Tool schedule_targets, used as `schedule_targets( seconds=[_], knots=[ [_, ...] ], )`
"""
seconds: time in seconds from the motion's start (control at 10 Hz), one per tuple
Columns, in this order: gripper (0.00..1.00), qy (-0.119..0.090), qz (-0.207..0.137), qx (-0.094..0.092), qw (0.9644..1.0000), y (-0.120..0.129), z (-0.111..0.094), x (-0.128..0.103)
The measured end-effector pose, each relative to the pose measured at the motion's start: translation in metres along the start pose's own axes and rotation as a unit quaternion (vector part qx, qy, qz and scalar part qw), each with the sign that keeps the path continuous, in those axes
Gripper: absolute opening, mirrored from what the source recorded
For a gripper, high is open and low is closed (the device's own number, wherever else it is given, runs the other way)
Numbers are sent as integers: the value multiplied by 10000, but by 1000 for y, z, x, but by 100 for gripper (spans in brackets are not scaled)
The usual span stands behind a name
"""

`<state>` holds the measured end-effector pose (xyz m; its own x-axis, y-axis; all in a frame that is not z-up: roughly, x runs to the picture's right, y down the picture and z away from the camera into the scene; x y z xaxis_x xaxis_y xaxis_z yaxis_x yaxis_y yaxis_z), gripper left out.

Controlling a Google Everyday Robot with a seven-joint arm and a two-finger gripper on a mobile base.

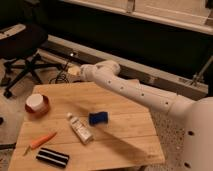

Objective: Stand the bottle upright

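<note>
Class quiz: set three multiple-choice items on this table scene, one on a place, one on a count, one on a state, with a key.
1. Where is the gripper? A. near the table's far edge B. at its near edge C. under it
2. How many things lie on the table? A. three B. five C. seven
3. How is the bottle? A. upright B. lying on its side C. hanging in the air
1 A: it hangs by the far edge, away from every object.
2 B: bottle, blue block, carrot, striped block, round tub.
3 B: it lies flat on the wood.
</note>
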<state>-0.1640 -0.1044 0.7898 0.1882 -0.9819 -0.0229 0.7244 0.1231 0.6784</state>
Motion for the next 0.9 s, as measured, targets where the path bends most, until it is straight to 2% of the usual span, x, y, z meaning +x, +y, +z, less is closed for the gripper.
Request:
schedule_targets(
  seconds=[0.1,0.2,0.3,0.5,0.9],
  knots=[
    [61,-19,-79,-21,10000,-2,-1,0],
    [61,-70,-298,-86,9995,-9,-3,1],
    [61,-214,-729,-257,9968,-23,-6,1],
    [61,-357,-1126,-430,9921,-37,-9,2],
    [61,-366,-1169,-458,9914,-37,-10,3]
  ],
)
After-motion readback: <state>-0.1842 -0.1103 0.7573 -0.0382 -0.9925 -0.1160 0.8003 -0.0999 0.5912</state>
